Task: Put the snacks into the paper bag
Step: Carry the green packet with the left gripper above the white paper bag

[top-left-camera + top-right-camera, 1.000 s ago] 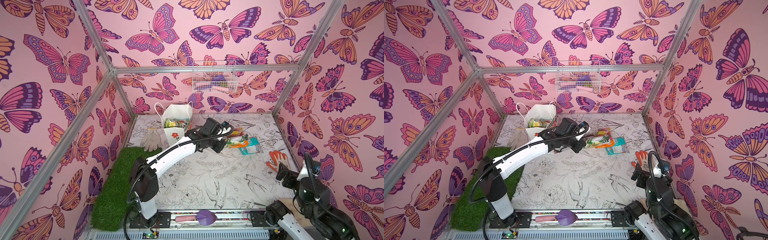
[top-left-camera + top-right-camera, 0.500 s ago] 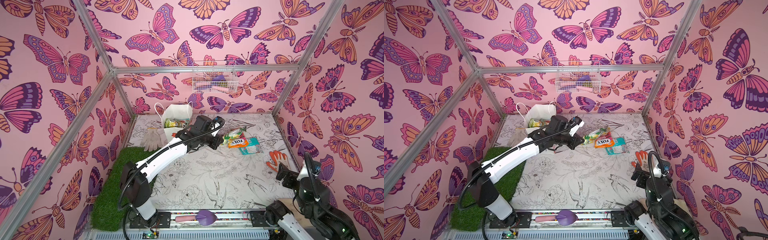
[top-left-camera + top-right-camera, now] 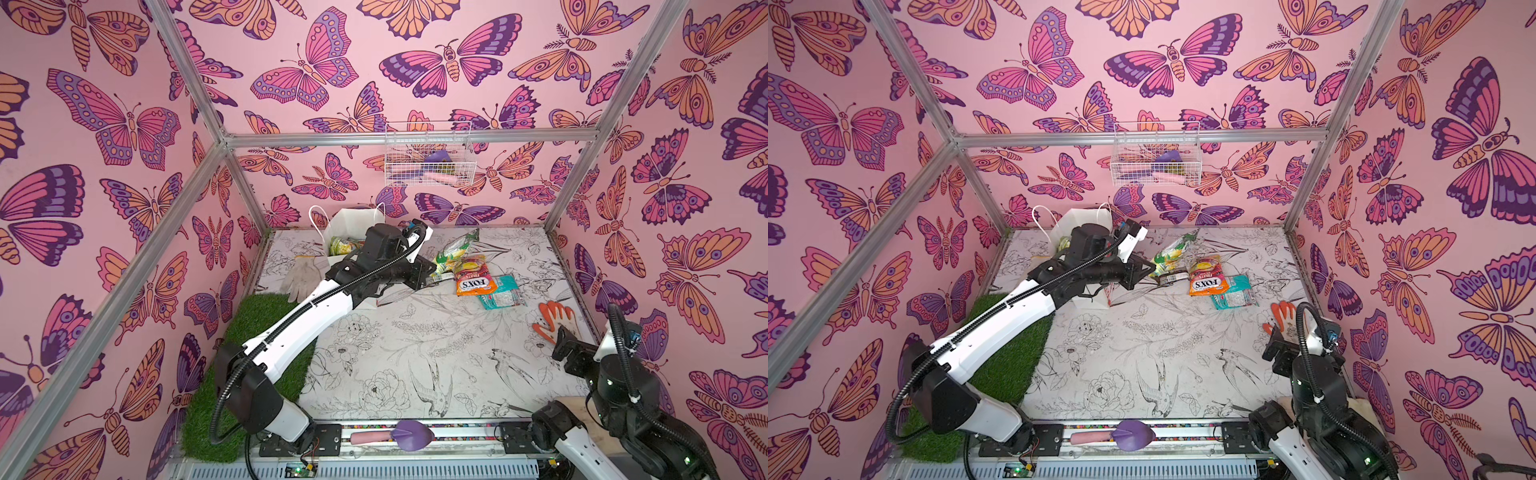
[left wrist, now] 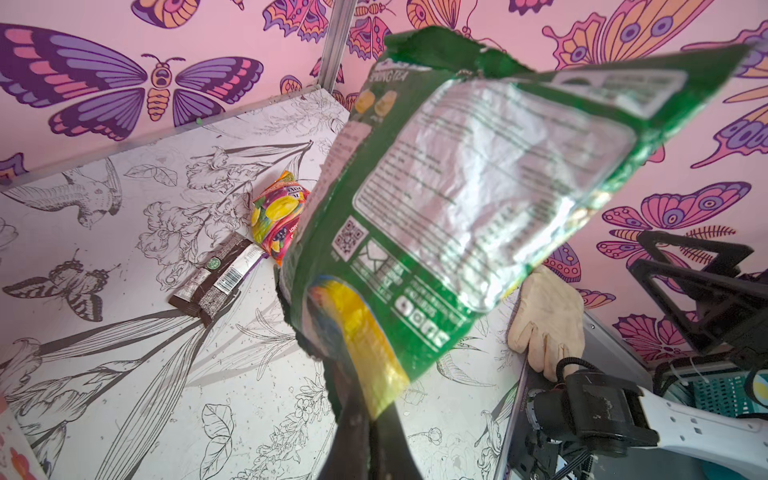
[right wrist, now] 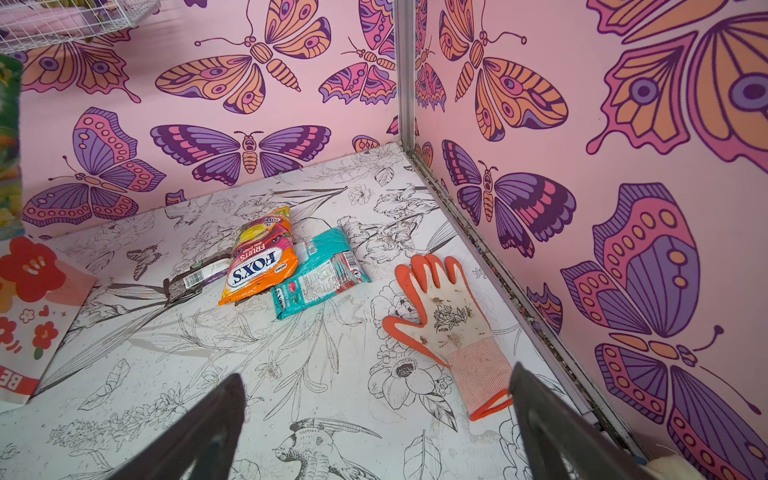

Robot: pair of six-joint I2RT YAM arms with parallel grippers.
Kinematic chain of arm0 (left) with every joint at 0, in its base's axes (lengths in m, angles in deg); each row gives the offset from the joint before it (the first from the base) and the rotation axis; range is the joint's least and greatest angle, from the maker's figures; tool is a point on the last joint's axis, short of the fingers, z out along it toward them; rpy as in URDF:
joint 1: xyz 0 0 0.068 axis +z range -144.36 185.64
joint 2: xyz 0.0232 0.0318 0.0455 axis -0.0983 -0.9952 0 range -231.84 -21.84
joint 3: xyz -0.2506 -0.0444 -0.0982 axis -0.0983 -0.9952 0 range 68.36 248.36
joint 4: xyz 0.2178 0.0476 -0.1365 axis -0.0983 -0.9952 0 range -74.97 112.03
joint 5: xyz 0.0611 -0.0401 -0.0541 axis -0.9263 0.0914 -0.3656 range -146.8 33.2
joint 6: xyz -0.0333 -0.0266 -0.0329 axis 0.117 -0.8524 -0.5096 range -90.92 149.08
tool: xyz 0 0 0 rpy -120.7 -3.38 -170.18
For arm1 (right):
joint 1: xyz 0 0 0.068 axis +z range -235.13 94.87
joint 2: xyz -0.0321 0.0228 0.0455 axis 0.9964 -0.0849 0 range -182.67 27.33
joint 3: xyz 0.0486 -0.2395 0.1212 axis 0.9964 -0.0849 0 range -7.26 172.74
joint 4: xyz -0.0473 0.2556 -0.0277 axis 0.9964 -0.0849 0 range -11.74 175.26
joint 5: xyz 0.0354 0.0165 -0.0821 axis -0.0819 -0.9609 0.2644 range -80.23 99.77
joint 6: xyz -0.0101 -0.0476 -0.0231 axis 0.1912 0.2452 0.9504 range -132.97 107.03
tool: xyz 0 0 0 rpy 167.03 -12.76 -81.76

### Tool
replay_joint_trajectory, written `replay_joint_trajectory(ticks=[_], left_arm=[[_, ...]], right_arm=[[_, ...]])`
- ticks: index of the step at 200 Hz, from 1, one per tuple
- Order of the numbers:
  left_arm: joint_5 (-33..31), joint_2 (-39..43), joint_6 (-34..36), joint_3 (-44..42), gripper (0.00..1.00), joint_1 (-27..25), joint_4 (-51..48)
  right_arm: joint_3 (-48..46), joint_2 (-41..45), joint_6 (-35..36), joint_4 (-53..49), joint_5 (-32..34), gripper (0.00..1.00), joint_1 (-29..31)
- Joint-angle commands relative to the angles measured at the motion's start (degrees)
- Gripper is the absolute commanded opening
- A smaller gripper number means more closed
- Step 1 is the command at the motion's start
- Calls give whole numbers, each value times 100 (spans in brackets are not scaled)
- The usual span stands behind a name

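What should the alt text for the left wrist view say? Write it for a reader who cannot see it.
The left pincer is shut on a corner of a green snack packet, whose printed back fills the middle of the view. Beyond it, a dark brown bar and an orange fruit-candy packet lie on the flower-printed table.

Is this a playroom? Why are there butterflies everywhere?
Looks more like a robot practice booth than a playroom. The butterfly walls are panels on a metal frame, a left arm and a right arm are fixed at the front, and snacks lie near a paper bag for packing.
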Motion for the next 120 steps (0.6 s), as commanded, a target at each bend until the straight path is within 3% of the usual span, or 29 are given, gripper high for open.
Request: replay_joint_trajectory(ticks=[1,120], left_arm=[[92,311,-91,-95,0,115,427],[265,982,-486,-456,0,668,841]], right_arm=[[-38,69,40,45,54,99,-21],[-39,65,44,47,59,99,-22]])
